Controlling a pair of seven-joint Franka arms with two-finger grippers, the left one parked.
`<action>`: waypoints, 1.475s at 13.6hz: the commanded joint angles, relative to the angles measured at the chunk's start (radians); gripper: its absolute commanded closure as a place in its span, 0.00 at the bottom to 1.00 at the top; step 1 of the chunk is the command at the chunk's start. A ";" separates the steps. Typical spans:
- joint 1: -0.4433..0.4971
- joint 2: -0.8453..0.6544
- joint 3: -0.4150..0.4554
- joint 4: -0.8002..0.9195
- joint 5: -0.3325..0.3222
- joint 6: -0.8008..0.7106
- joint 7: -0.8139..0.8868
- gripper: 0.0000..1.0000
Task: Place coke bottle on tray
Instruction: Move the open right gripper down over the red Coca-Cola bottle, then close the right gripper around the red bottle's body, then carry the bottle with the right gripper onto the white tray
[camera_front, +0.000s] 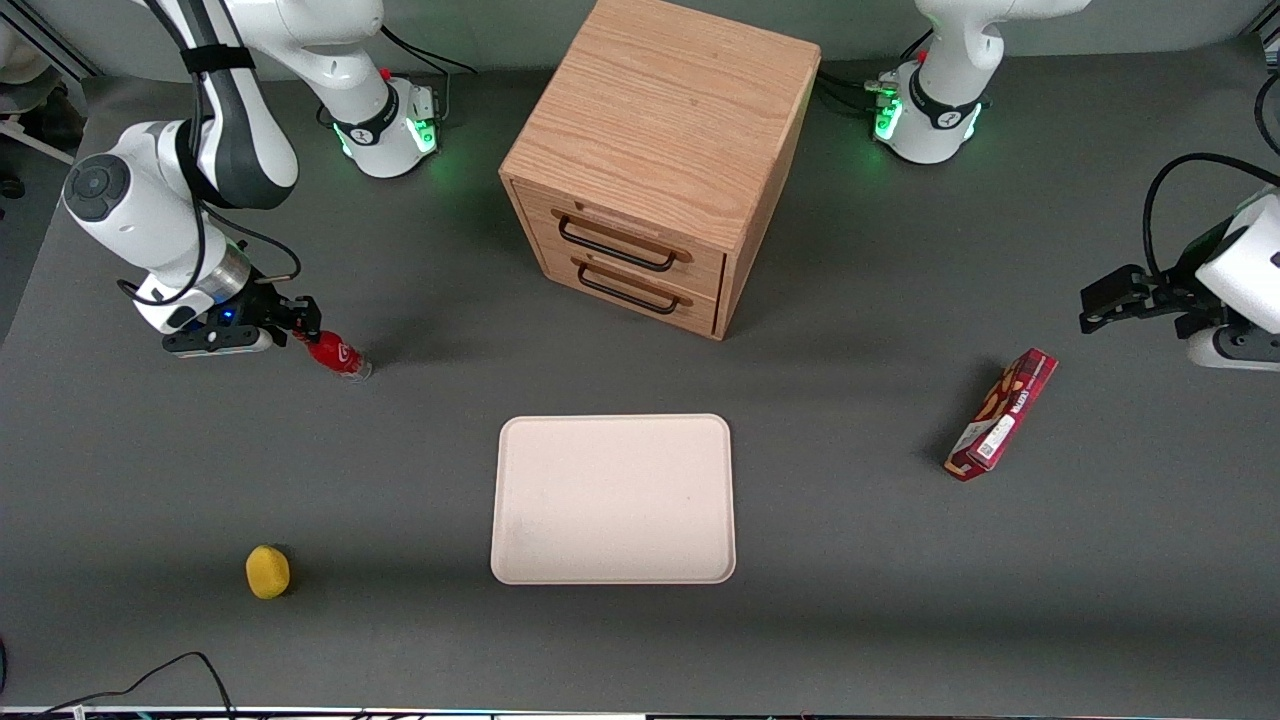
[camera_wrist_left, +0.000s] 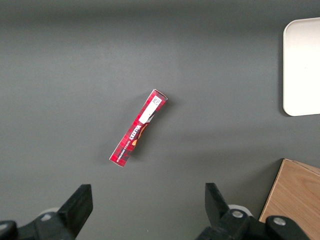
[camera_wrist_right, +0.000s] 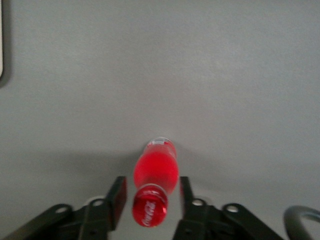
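My gripper (camera_wrist_right: 149, 199) straddles the neck of the upright coke bottle (camera_wrist_right: 155, 182) with fingers open, not yet clamped, while the tray (camera_front: 613, 498) lies toward the parked arm's end, nearer the front camera.

Working right arm bent down low over the table at its own end, wrist tipped toward the surface. Gripper (camera_front: 303, 322) down at the neck end of the coke bottle (camera_front: 338, 355), one finger (camera_wrist_right: 117, 196) on each side of the cap with a narrow gap left to either, not visibly pressing. Wrist housing lit by a small blue light.
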 joint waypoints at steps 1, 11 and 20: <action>-0.006 -0.039 0.009 -0.036 0.008 0.026 -0.028 0.83; 0.005 0.093 0.135 0.222 0.014 -0.055 0.093 1.00; 0.187 0.650 0.215 1.175 -0.115 -0.551 0.439 1.00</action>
